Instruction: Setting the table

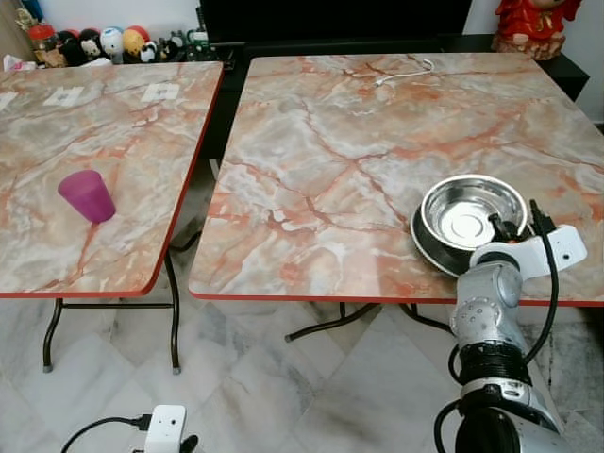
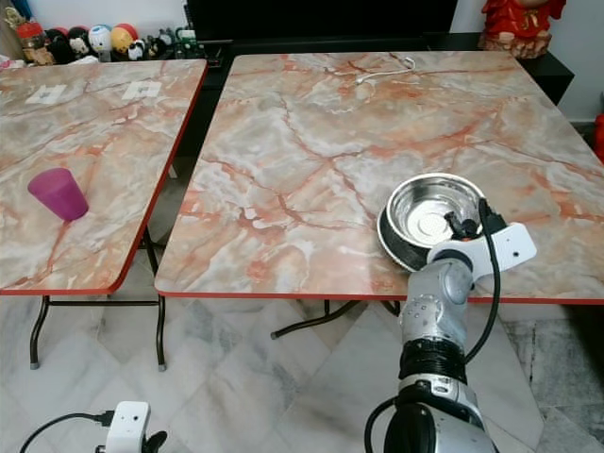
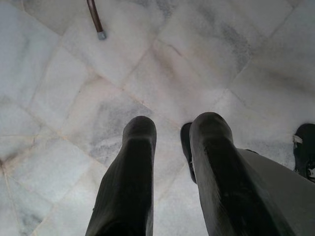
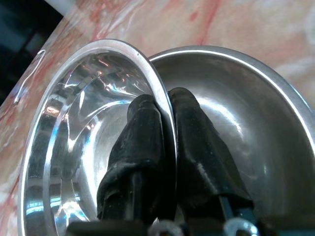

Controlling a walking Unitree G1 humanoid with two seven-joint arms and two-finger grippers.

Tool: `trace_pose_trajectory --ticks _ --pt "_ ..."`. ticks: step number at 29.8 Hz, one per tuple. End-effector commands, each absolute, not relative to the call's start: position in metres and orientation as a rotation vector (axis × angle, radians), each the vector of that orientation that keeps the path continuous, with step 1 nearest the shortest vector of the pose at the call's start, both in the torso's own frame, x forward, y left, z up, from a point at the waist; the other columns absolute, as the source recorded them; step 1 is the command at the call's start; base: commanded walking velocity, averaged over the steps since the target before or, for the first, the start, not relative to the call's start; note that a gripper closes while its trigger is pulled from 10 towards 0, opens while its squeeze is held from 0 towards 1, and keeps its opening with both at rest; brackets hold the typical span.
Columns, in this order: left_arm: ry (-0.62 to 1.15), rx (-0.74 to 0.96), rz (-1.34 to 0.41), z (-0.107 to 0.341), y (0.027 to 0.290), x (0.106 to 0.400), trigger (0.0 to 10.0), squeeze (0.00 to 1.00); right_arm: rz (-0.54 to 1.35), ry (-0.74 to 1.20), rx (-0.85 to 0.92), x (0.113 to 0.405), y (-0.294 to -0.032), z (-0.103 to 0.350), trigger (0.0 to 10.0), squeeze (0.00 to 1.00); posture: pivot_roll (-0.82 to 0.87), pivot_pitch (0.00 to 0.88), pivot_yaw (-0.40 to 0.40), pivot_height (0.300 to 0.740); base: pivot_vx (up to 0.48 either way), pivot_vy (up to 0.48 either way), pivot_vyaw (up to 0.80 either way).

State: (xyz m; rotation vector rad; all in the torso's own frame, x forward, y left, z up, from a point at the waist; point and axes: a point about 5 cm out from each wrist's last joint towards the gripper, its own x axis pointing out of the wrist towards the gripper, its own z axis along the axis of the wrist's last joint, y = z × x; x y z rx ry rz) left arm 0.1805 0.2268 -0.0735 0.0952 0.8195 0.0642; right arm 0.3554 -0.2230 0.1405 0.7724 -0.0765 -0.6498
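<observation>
Right wrist view shows what the head views can't: right gripper (image 4: 165, 105) pinched shut on the rim of the upper steel bowl (image 4: 93, 137), tilted inside a second bowl (image 4: 241, 113), shiny, at the near right table (image 1: 321, 179) edge; left gripper (image 3: 177, 142) slightly open, empty, above floor (image 3: 74, 73).

Head eyes overlook tables (image 1: 377, 170) (wrists: close-ups).
</observation>
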Motion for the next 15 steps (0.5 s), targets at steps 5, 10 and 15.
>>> trace_pose_trajectory --ticks 5,10,15 --pt "0.844 0.095 0.075 -0.077 0.228 0.173 10.0 0.00 -0.685 -0.092 0.769 0.351 -0.225 0.140 10.0 0.70 -0.07 0.118 0.044 0.740 0.000 0.000 0.00" --pt "0.843 0.095 0.077 -0.077 0.228 0.173 10.0 0.00 -0.720 -0.103 0.773 0.344 -0.224 0.143 10.0 0.69 -0.07 0.118 0.044 0.740 0.000 0.000 0.00" --pt "0.843 0.095 0.077 -0.077 0.228 0.174 10.0 0.00 -0.716 -0.105 0.779 0.340 -0.219 0.144 10.0 0.65 -0.07 0.116 0.042 0.740 0.000 0.000 0.00"
